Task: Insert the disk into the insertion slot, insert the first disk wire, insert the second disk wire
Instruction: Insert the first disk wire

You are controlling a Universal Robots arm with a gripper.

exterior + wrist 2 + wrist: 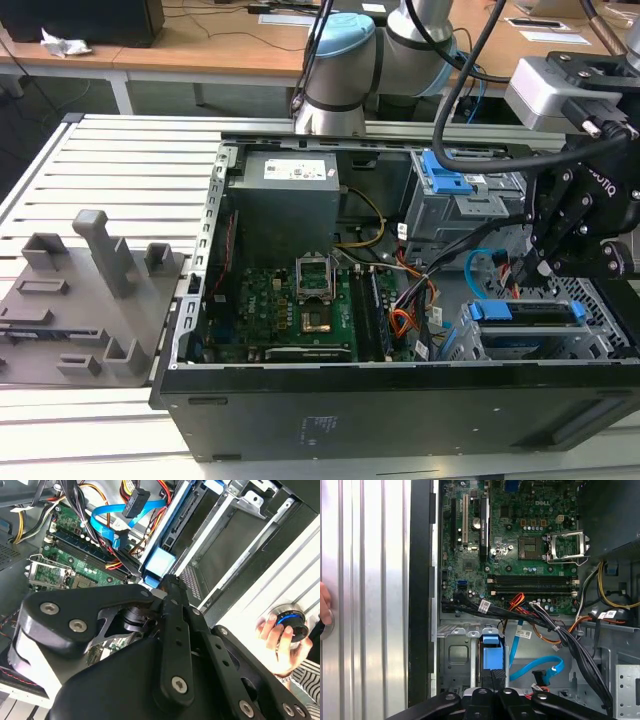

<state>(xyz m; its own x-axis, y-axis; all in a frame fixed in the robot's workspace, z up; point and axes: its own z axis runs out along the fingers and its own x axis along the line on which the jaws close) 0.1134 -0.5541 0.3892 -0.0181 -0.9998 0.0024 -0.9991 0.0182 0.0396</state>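
The disk (525, 312), in its blue carrier, sits in the insertion slot (603, 300), a perforated metal cage at the exterior view's right. My black gripper (537, 268) hangs just above the disk. In the first wrist view my gripper (492, 674) is shut, its tips clear of the carrier's blue tab (491, 655). The second wrist view shows the same tab (161, 562) just past the gripper (168, 580). The light-blue second disk wire (554, 668) curls loose beside the cage, also seen as a loop (107, 516). The orange-red first disk wire (516, 600) lies among black cables.
The open computer case holds a green motherboard (290, 305), a grey power supply (285, 200) and a grey bay with a blue latch (447, 180). A person's hand (280, 642) rests on a round button on the ribbed table. Grey fixtures (90, 290) stand at the exterior view's left.
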